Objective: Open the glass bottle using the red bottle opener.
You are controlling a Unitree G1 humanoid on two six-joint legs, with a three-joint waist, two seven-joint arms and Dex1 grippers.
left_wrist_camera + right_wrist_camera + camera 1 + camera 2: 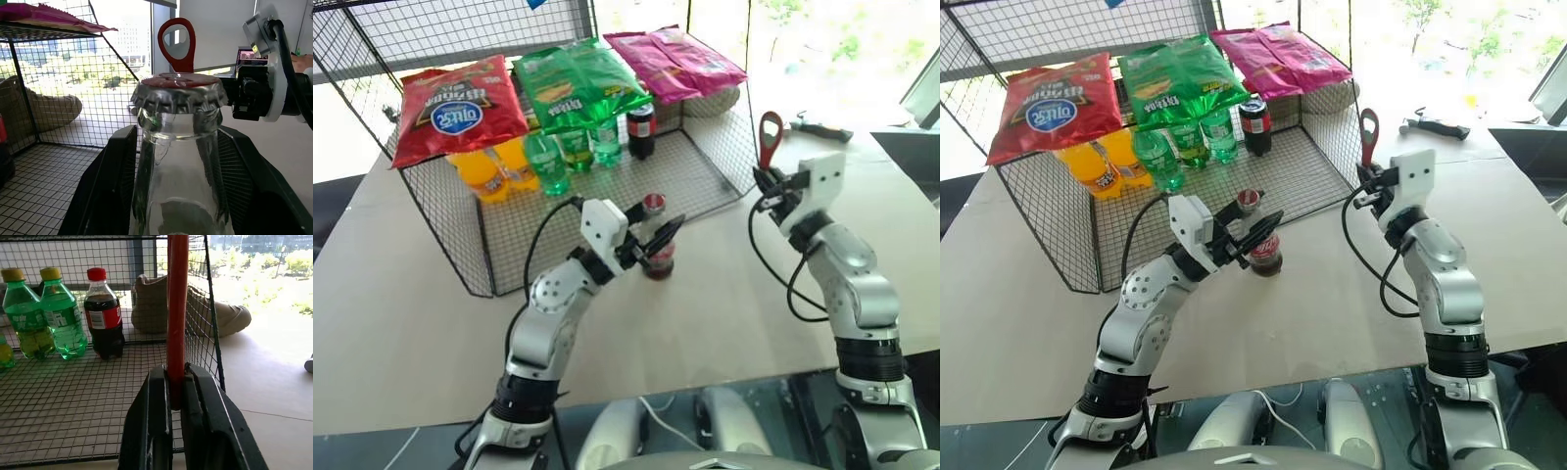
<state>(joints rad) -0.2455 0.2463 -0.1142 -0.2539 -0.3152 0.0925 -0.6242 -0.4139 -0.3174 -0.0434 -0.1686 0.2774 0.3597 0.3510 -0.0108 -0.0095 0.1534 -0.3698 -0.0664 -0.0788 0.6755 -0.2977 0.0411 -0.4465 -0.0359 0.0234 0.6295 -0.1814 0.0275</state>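
beige table (724,294); left gripper (658,245) straddles glass bottle (656,257); right gripper (773,186) pinches red bottle opener (770,137).

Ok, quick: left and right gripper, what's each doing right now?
Left gripper: fingers around the glass bottle.
Right gripper: shut on the red bottle opener.
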